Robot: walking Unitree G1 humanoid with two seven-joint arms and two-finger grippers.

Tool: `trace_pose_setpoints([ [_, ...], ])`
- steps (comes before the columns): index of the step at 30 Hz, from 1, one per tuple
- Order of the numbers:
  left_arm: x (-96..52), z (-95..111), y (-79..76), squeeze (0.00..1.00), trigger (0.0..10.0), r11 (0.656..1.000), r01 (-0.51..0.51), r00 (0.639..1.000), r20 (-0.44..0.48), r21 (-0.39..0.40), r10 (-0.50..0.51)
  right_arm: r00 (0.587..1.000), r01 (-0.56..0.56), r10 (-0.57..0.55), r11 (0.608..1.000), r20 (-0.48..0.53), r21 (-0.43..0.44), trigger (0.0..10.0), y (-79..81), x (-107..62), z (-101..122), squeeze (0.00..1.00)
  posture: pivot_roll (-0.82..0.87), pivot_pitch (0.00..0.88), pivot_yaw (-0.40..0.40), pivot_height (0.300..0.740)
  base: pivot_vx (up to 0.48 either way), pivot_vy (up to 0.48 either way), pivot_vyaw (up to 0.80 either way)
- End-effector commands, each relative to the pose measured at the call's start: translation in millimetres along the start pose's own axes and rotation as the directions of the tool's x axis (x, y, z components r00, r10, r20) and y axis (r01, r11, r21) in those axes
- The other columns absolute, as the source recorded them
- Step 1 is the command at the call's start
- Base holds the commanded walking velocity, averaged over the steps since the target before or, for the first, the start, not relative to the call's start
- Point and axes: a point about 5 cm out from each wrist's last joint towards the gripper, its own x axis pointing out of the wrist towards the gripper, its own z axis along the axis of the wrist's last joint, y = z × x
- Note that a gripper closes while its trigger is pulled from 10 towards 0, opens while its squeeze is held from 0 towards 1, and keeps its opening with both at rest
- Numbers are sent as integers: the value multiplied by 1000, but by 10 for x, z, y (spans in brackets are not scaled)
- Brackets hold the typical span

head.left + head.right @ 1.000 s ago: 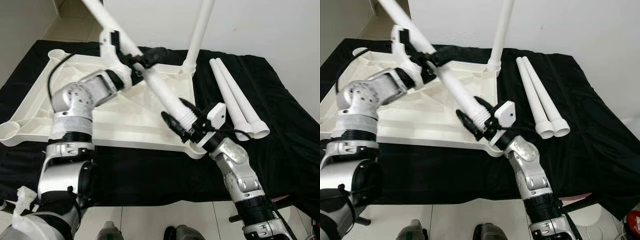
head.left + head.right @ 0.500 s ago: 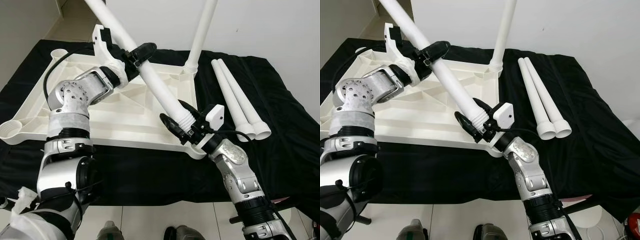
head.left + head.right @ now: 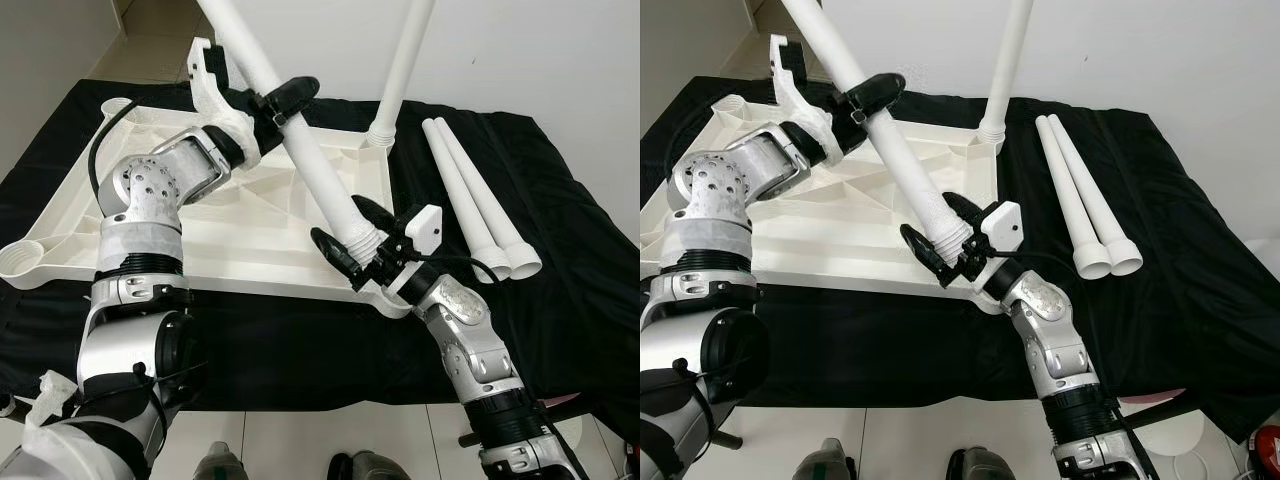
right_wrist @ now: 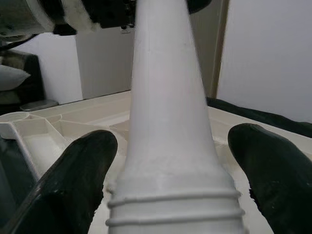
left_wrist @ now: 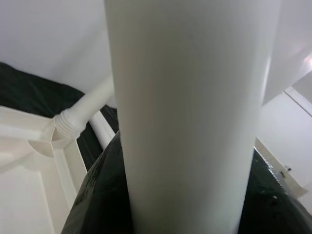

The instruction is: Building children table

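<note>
Upturned white tabletop [image 3: 250,235] on a black cloth [image 3: 560,260], taken as the landmark throughout. Over the middle of its far part, your left hand [image 3: 283,100] is closed around the upper shaft of the tilted leg [image 3: 310,160]; the left wrist view shows the shaft pressed between its black fingers [image 5: 97,195]. From that grip the leg's long axis slants down and to the right, leaning away from you at the top, and its ribbed foot end sits just above the tabletop's near-right corner socket [image 3: 395,298]. There your right hand [image 3: 350,240] straddles the ribbed end with its fingers [image 4: 83,170] spread to either side and gaps visible, so it guides and does not clamp. The coming move appears to turn on this one relation: the leg's axis is tilted against the socket, so you would likely need the left hand to bring the top upright while the right hand, the nearer one to the socket, keeps the foot centred. At the tabletop's far-right corner one fitted leg [image 3: 400,70] already stands. To the right of the tabletop, two spare legs [image 3: 480,215] lie side by side on the cloth. A white wall [image 3: 540,50] rises behind; pale floor tiles [image 3: 300,440] show at the near edge.
</note>
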Motion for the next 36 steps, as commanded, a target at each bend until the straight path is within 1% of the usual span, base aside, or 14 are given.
trace_pose_setpoints([
  [1, 36, 72, -84, 0, 10000, 999, 18, 1000, 22, 48, -19, 998, 54, -54, 998, -11, -10, 10000, -90, -18, -5, 1000, 63, 0, -38, 740, 0, 0, 0],
  [2, 56, 98, -81, 0, 10000, 997, -6, 999, 44, 79, 2, 993, 110, -112, 993, -45, -42, 10000, -161, -11, -25, 1000, 63, 0, -38, 740, 0, 0, 0],
  [4, 56, 98, -81, 0, 10000, 997, -6, 999, 44, 79, 2, 993, 110, -112, 993, -45, -42, 10000, -161, -11, -25, 1000, 63, 0, -38, 740, 0, 0, 0],
  [6, 109, 135, -76, 0, 10000, 982, -64, 994, 94, 176, 48, 968, 203, -219, 971, -123, -131, 10000, -298, -5, -82, 0, 58, 0, -36, 740, 0, 0, 0],
  [7, 109, 135, -76, 0, 10000, 982, -64, 994, 94, 176, 48, 968, 203, -219, 971, -123, -131, 10000, -298, -5, -82, 0, 58, 0, -36, 740, 0, 0, 0],
  [8, 141, 134, -92, 0, 10000, 965, -93, 991, 112, 247, 67, 957, 228, -251, 960, -142, -162, 10000, -336, -1, -89, 0, 52, 0, -33, 740, 0, 0, 0],
  [9, 141, 134, -92, 0, 10000, 965, -93, 991, 112, 247, 67, 957, 228, -251, 960, -142, -162, 10000, -336, -1, -89, 0, 52, 0, -33, 740, 0, 0, 0],
  [10, 172, 113, -121, 0, 10000, 947, -105, 990, 118, 304, 72, 953, 233, -261, 955, -151, -184, 10000, -344, 8, -84, 0, 50, 0, -32, 740, 0, 0, 0],
  [12, 172, 113, -121, 0, 10000, 947, -105, 990, 118, 304, 72, 953, 233, -261, 955, -151, -184, 10000, -344, 8, -84, 0, 50, 0, -32, 740, 0, 0, 0],
  [14, 243, 30, -195, 0, 10000, 909, -122, 989, 123, 399, 79, 953, 208, -249, 952, -173, -223, 10000, -310, 40, -78, 0, 47, 0, -30, 740, 0, 0, 0],
  [17, 243, 30, -195, 0, 10000, 909, -122, 989, 123, 399, 79, 953, 208, -249, 952, -173, -223, 10000, -310, 40, -78, 0, 47, 0, -30, 740, 0, 0, 0],
  [19, 310, -91, -282, 0, 10000, 871, -122, 990, 117, 476, 75, 951, 182, -240, 944, -197, -274, 10000, -267, 76, -92, 0, 45, 0, -31, 740, 0, 0, 0],
  [22, 359, -212, -381, 0, 10000, 846, -103, 993, 106, 523, 55, 944, 172, -250, 928, -213, -329, 10000, -259, 106, -116, 0, 46, 0, -32, 740, 0, 0, 0],
  [36, 470, -599, -686, 0, 10000, 830, -44, 995, 102, 555, -15, 912, 184, -295, 916, -286, -356, 10000, -289, 235, -191, 0, 58, 0, -38, 740, 0, 0, 0],
])
